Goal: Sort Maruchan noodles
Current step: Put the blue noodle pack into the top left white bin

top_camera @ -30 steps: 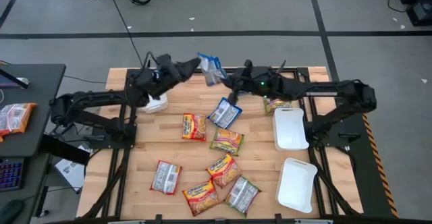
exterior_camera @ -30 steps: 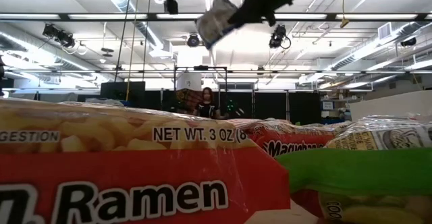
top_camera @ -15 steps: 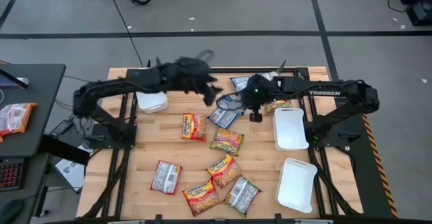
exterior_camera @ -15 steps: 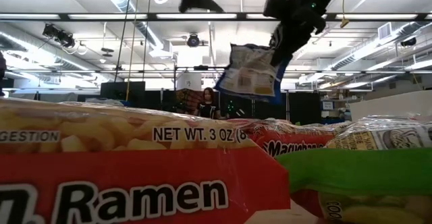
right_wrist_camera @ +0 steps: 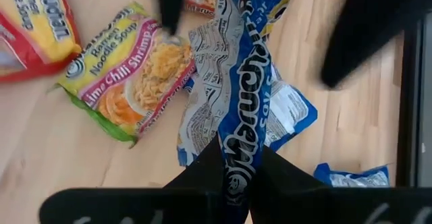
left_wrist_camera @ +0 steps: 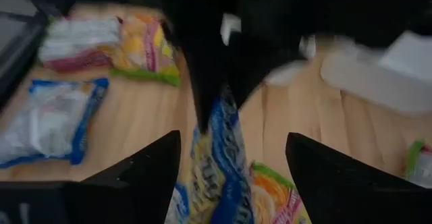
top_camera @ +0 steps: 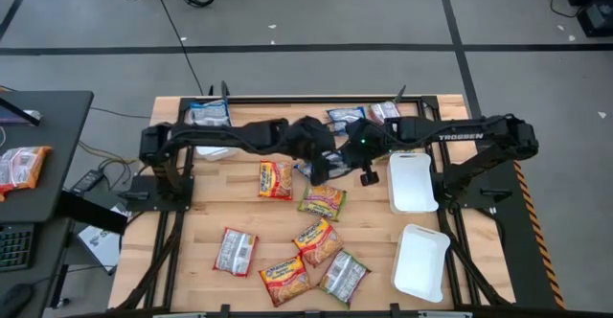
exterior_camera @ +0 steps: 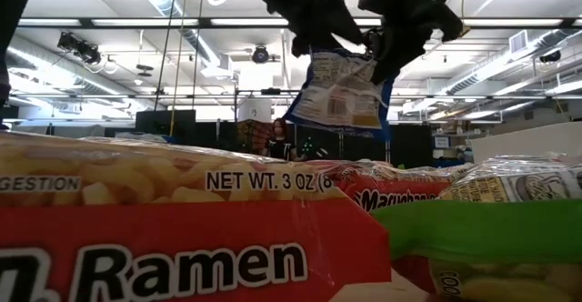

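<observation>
Right arm reaches from 3 o'clock across the rear of the desk (top_camera: 192,203) toward its centre. Right gripper (right_wrist_camera: 233,177) has its fingers clamped on the edge of a blue packet (right_wrist_camera: 236,96), which hangs edge-down, clear of the desk; the low view shows it dangling below both grippers.

Left arm extends from 9 o'clock along the rear of the desk, its wrist meeting the right wrist near centre. Left gripper (left_wrist_camera: 233,156) has its fingers apart, straddling the hanging blue packet; contact cannot be confirmed.

A lime packet (right_wrist_camera: 128,82) and another blue packet (right_wrist_camera: 290,113) lie directly below the held one. More packets lie loose: a red packet (top_camera: 275,179) just at 9 o'clock of the grippers, others scattered toward 6 o'clock. Two white trays (top_camera: 414,182) sit at 3 to 5 o'clock.
</observation>
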